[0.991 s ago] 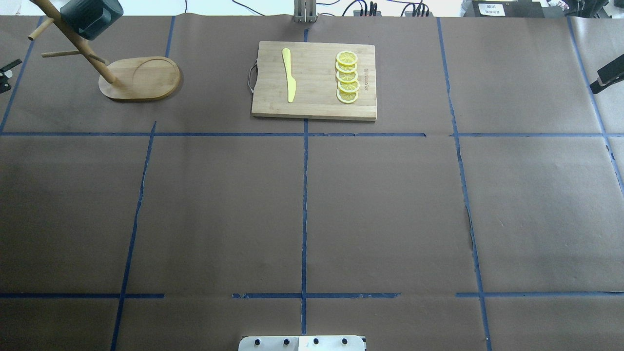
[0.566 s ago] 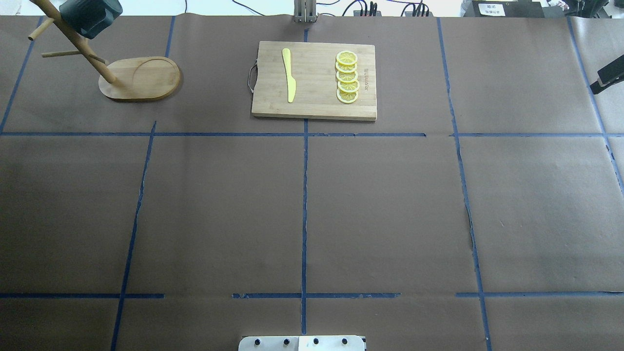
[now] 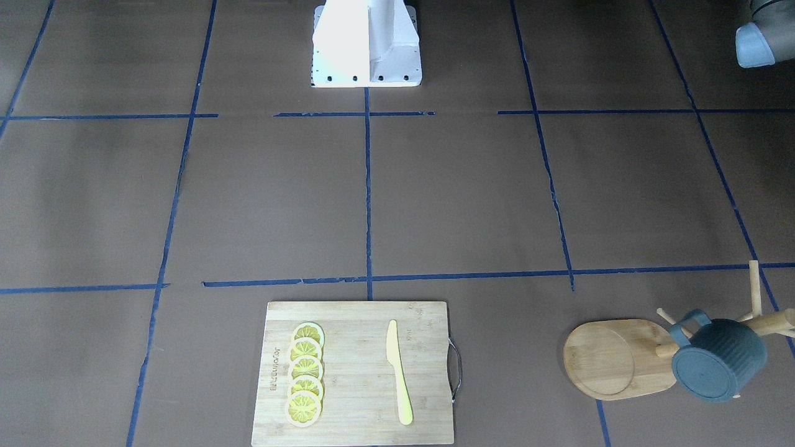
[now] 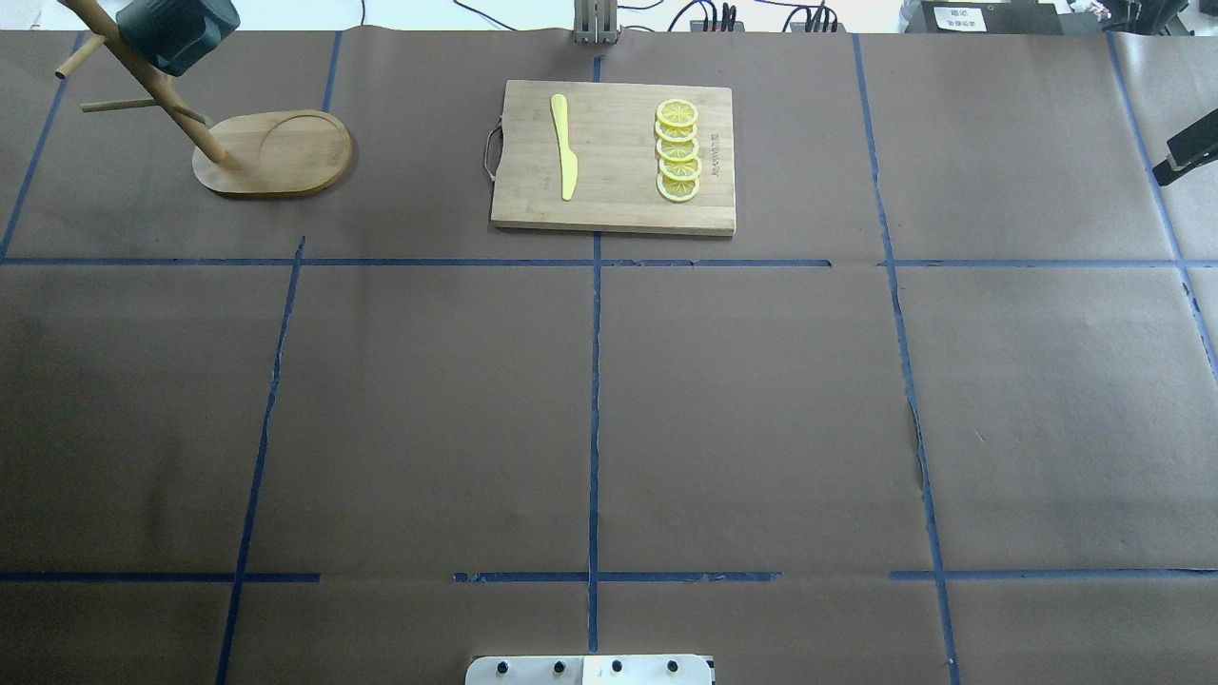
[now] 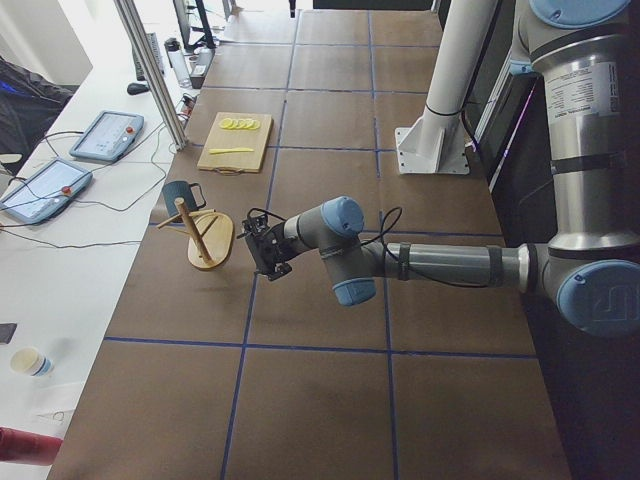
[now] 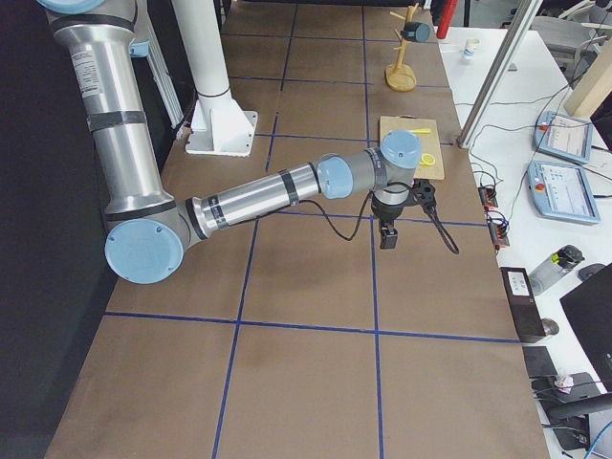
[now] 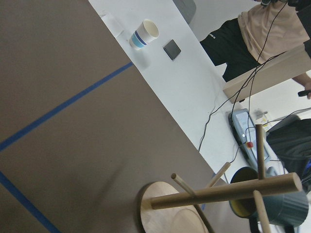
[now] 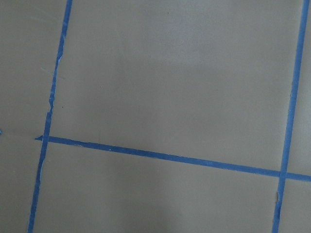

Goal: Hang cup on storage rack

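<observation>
Hanging from storage rack [image 3: 596,357], cup [image 3: 726,354] sits free; left pincer [image 5: 258,243], right pincer [image 6: 387,235] wide open.

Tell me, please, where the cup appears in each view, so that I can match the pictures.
Front-facing: cup at lower right, hung on the rack.
Overhead: cup in the top left corner.
Exterior left: cup left of centre, beside the rack's post.
Exterior right: cup at the top edge, right of centre.
Left wrist: cup in the bottom right corner.
Right wrist: not in it.
Shared landmark: the rack that carries it.
</observation>
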### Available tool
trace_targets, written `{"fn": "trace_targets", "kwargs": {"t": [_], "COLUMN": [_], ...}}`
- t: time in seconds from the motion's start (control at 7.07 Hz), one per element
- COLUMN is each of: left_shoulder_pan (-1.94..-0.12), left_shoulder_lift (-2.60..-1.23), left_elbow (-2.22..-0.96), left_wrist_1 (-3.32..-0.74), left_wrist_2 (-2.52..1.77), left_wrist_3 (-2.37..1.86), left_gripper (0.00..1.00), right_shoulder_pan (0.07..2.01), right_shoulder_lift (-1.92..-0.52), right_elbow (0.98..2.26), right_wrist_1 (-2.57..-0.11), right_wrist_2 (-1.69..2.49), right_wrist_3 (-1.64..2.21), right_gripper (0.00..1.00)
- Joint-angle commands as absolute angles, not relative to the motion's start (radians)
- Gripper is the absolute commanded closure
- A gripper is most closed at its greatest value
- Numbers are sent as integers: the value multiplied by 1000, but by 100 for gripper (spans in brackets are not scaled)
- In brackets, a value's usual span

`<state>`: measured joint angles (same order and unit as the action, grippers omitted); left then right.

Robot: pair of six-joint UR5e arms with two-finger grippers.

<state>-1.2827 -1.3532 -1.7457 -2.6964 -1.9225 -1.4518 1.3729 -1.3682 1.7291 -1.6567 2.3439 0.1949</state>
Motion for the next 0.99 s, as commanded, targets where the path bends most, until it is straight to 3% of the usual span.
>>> {"fn": "trace_targets", "kwargs": {"t": [0.0,0.28,0.85], "left_shoulder_pan": [-1310,-1504,-1566], "left_shoulder_lift": [-1321,-1333,-1386], "left_elbow": [-1764,-1767,-1763], "left_wrist_1": [-2561,-2316,-1741], "left_wrist_2": [-2050,-2280,-2306], "left_wrist_3": [-1123,-752,-107], "left_gripper": [0,0,0], "right_shoulder_pan": [1373,1373,1373], "right_shoulder_lift": [-1371,-1376,-1391], "right_elbow": [1730,1729,1732], "right_wrist_1": [-1657,-1657,-1657], "right_wrist_2": [2344,2344,2344], "right_wrist_3": [193,184,179], "right_gripper": [0,0,0]}}
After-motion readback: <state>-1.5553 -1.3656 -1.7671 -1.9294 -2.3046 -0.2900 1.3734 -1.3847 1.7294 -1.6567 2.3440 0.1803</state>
